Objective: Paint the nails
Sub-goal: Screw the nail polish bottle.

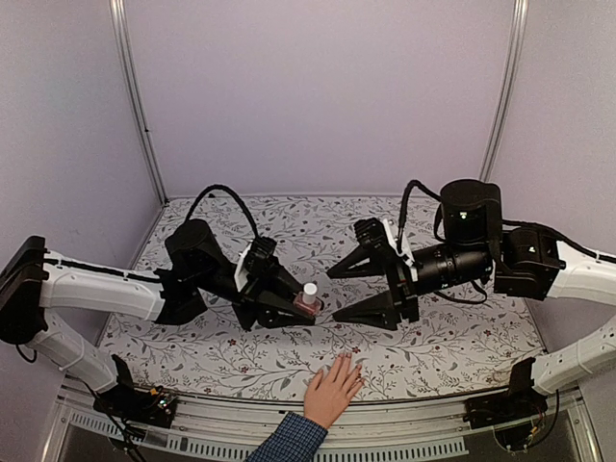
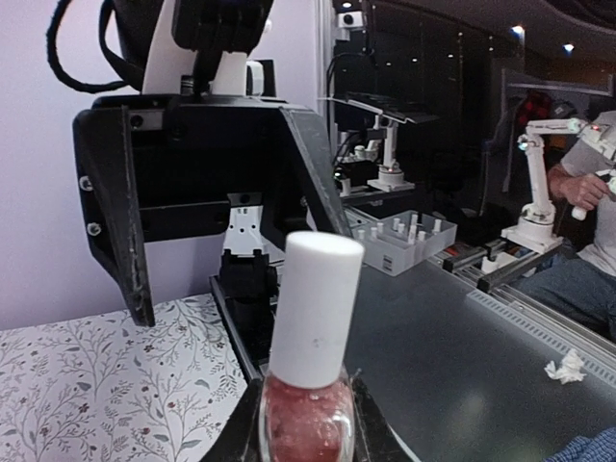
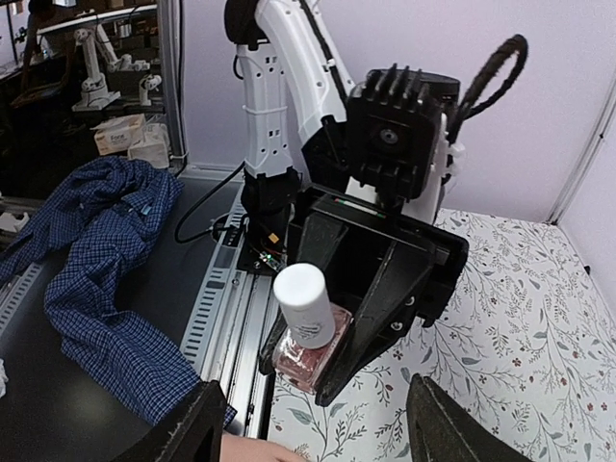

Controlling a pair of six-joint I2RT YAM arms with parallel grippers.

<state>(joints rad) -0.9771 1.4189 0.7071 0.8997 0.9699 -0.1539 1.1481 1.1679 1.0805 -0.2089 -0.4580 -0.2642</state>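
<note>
My left gripper [image 1: 302, 310] is shut on a small pink polish bottle [image 1: 308, 299] with a white cap, held upright above the table's middle. Its glass body [image 2: 306, 419] sits squeezed between the black jaws. The right gripper [image 1: 336, 295] stands open, level with the bottle and just to its right, touching nothing. In the right wrist view the bottle [image 3: 310, 339] lies beyond the spread right fingers [image 3: 197, 423]. A light-skinned hand [image 1: 332, 389] with a blue checked sleeve [image 1: 289, 439] rests flat at the near edge, below the bottle. Its nails are visible at the fingertips.
A floral cloth [image 1: 452, 342] covers the table, with purple walls on three sides. A metal rail [image 1: 404, 438] runs along the near edge by the arm bases. The blue checked sleeve [image 3: 106, 318] stretches off the table beyond the rail.
</note>
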